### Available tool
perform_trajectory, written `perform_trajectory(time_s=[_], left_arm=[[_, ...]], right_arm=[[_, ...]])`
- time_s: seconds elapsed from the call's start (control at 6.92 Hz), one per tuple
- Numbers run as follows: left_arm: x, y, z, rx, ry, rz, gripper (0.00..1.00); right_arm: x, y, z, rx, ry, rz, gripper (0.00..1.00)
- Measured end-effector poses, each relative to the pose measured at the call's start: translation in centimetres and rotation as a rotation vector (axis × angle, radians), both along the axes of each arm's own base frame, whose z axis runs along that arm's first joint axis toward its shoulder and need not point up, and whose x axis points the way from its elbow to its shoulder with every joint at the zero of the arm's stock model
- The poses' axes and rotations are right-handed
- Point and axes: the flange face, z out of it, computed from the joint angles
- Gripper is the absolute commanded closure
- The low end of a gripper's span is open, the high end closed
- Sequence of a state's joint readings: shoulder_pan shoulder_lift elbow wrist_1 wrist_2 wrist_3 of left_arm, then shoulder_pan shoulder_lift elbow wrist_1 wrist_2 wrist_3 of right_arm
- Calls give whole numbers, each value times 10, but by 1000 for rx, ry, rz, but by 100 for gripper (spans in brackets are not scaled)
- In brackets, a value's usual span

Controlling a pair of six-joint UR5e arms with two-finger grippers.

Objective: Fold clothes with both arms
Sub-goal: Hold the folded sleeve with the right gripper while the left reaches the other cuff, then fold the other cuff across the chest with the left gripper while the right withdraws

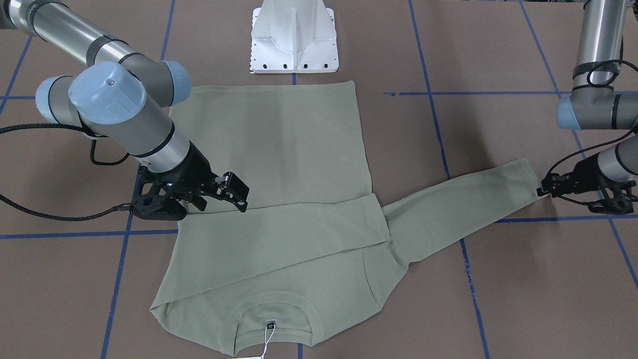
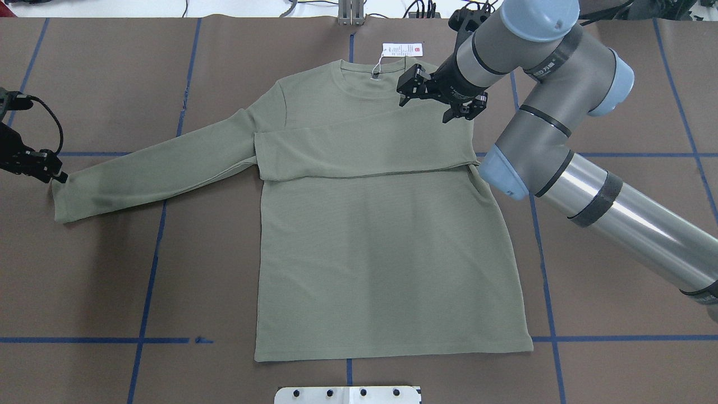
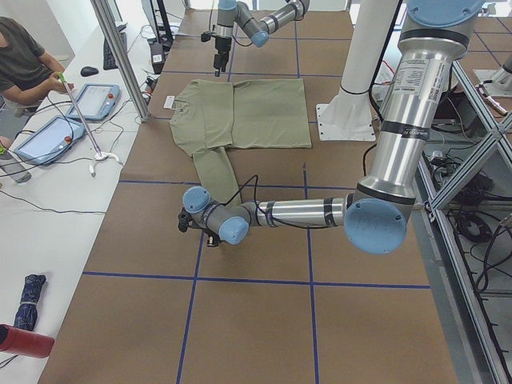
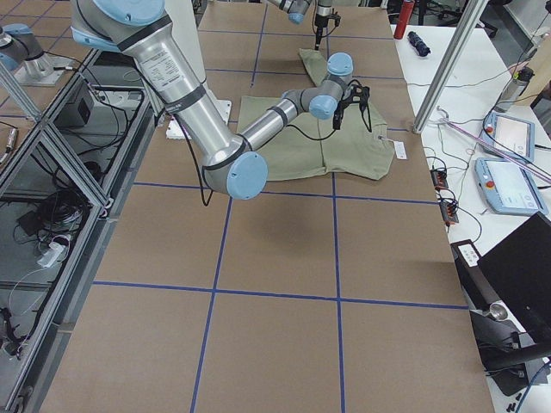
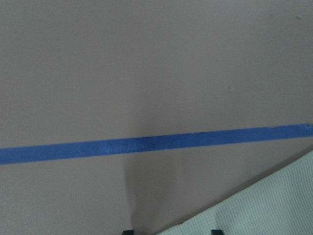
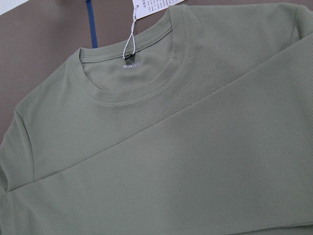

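The sage-green shirt [image 1: 279, 149] lies flat on the brown table, neck away from the robot [image 2: 381, 252]. Its white hang tag [image 2: 402, 49] lies beyond the collar. One sleeve is folded across the chest [image 2: 364, 148]. The other sleeve [image 2: 151, 168] stretches out to the robot's left. My left gripper [image 2: 56, 177] sits low at that sleeve's cuff [image 1: 541, 192]. In the left wrist view its fingertips stand apart, with the cuff edge [image 5: 274, 205] between them. My right gripper [image 2: 424, 109] is open and empty, and hovers over the sleeve folded across the chest.
The white pedestal base [image 1: 294, 45] stands just behind the shirt's hem. Blue tape lines [image 2: 151, 252] cross the table. In the exterior left view an operator [image 3: 24, 56] sits at a side bench with tablets [image 3: 94, 100].
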State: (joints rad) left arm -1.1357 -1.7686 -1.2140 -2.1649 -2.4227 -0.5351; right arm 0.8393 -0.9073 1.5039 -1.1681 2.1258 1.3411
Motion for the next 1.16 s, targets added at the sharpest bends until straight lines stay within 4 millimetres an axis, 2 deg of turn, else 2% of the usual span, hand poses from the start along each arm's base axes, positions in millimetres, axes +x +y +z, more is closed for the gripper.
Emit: perform_trajectory(time_s=[0.43, 0.72, 1.16], left_arm=[[1, 3, 4, -6, -4, 4, 62], [1, 3, 5, -9, -5, 5, 100], [4, 4, 2, -9, -1, 9, 100]], right_arm=[[-2, 1, -2, -4, -3, 1, 0], [-1, 1, -3, -5, -4, 2, 0], [2, 3, -8, -1, -13, 3, 0]])
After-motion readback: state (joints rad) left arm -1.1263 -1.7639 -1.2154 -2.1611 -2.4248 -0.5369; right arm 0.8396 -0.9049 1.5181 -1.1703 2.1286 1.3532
